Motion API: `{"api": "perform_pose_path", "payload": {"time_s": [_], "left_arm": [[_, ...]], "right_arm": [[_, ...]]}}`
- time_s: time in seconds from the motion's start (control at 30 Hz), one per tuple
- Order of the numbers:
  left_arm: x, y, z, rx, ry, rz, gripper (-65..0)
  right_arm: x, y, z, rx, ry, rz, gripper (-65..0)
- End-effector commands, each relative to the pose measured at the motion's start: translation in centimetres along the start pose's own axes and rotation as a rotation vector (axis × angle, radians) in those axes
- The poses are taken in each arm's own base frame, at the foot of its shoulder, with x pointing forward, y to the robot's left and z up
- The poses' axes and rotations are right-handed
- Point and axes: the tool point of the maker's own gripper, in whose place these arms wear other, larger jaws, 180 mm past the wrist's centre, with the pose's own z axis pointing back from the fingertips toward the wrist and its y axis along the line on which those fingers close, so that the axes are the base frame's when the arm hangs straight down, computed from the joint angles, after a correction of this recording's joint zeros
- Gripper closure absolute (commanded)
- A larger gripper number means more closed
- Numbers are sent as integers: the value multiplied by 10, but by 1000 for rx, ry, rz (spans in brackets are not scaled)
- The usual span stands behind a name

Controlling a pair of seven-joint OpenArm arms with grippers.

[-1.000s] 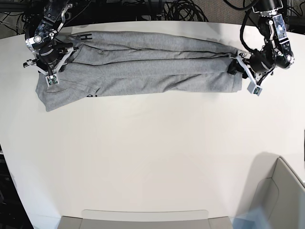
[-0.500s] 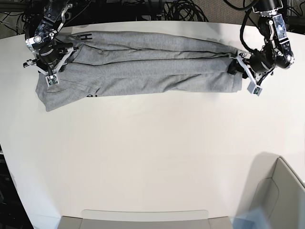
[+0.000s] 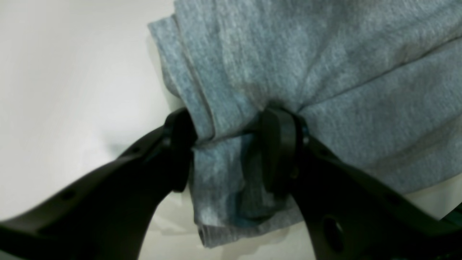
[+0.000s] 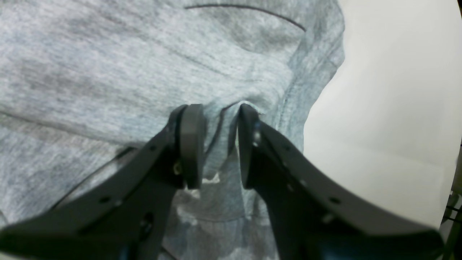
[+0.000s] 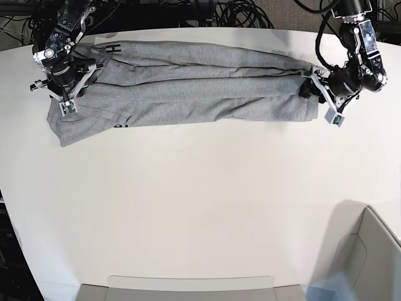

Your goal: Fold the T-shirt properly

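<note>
Across the far side of the white counter (image 5: 200, 207) lies the T-shirt (image 5: 188, 84), stretched out as a long, narrow grey band running almost from one edge to the other. Its long sides look already turned in over the middle, so the lengthwise fold seems largely made, though ridges and loose creases run along the band and the end on the base view's left spreads wider and sags toward the near side. A trace of black lettering shows at the far corner there and along the near edge. What is left, judging by this shape, is to bring one end over the other, once or twice, and flatten the result into a compact packet.

At the band's end on the base view's right, the left claw (image 3: 227, 151) is clenched on a bunched wad of several cloth layers, hem hanging below its tips. At the opposite end, the right claw (image 4: 216, 144) pinches a thin upstanding ridge of fabric between nearly closed tips. Both ends are thus held, with the cloth between them resting on the counter.
</note>
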Motion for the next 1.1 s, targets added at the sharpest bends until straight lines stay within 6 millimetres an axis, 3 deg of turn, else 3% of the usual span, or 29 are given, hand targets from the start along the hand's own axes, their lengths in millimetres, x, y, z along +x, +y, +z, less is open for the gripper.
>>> {"api": "perform_pose_path", "payload": {"time_s": [0.0,0.83,0.93,1.07], "left_arm": [[-56,4,-2,31,235,10,0],[-52,3,-3,30,224,11,0],[-51,29,11,98,194,71,0],[-25,66,28,238,161,76,0]], "right_arm": [[11,-5,3,-10,-39,17,-168],[17,-6,3,-13,-51,15,-168],[16,-7,3,-16,-50,14,-168],[22,-11,3,-26,-64,10,-169]]}}
